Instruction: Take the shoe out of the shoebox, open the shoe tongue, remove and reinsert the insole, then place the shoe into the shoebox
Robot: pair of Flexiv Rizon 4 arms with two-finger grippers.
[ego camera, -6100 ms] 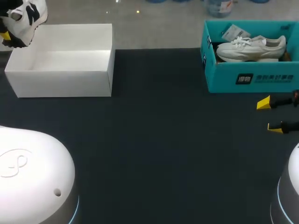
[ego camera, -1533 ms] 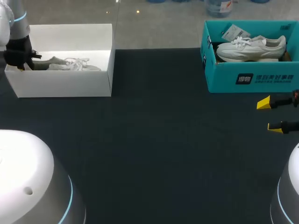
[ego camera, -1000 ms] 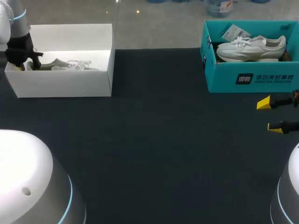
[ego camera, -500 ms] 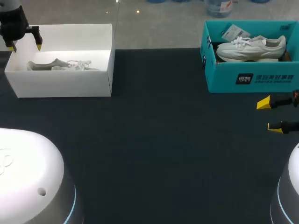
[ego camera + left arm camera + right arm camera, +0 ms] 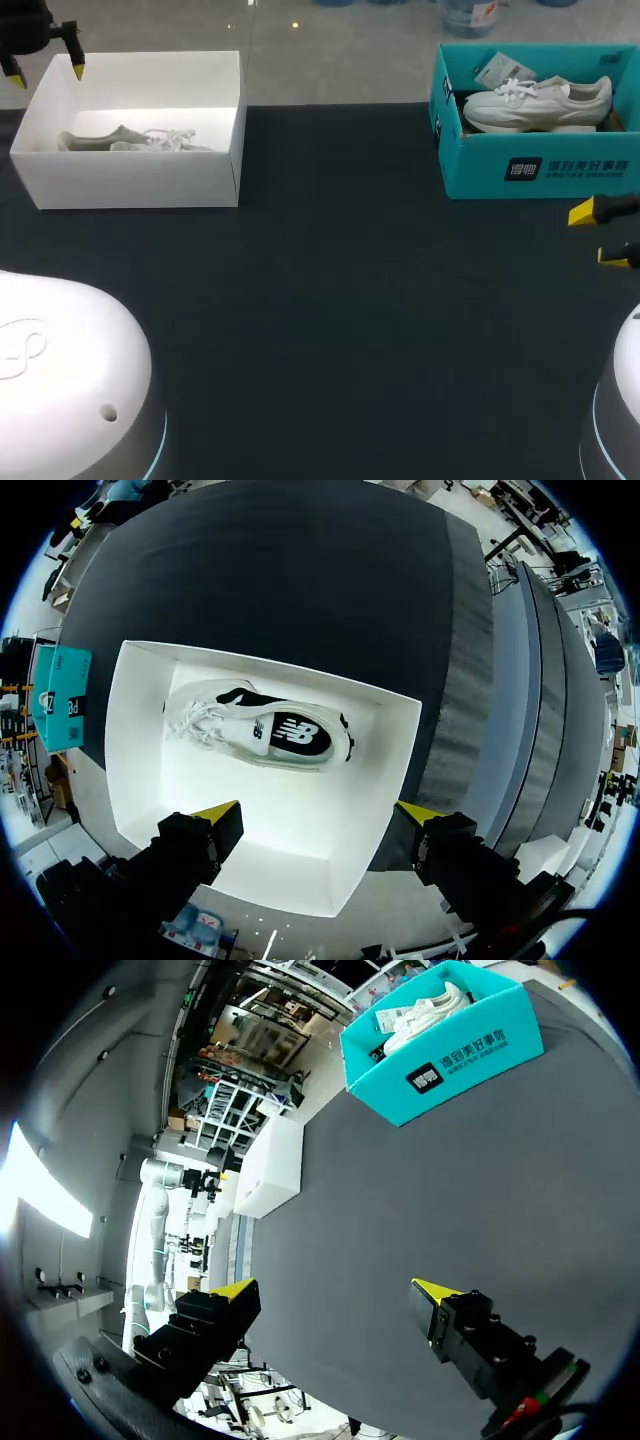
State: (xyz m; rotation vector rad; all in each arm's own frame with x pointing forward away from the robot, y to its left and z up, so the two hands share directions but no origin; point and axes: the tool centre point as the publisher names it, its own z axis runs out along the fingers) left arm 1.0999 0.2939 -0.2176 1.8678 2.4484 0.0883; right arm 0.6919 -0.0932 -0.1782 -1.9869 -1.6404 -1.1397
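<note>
A white sneaker with a black side logo (image 5: 265, 730) stands upright on the floor of the open white shoebox (image 5: 130, 175) at the table's far left. In the head view the sneaker (image 5: 135, 139) shows low behind the box's front wall. My left gripper (image 5: 46, 74) hangs open above the box's far left corner and holds nothing. In the left wrist view the left gripper (image 5: 318, 815) stands well above the shoe, and the shoebox (image 5: 140, 780) lies under it. My right gripper (image 5: 605, 235) is open and empty at the table's right edge.
A teal shoebox (image 5: 535, 165) at the far right holds another white shoe (image 5: 540, 100) and a paper tag. The right wrist view shows this teal box (image 5: 450, 1060) ahead of the right gripper (image 5: 335, 1290), with the white box (image 5: 270, 1165) beyond. Dark tabletop (image 5: 340, 300) spreads between the boxes.
My left gripper let go of the sneaker's heel, opened wide and rose out of the white box. The sneaker stays in the box. The right gripper shifted slightly toward the right edge.
</note>
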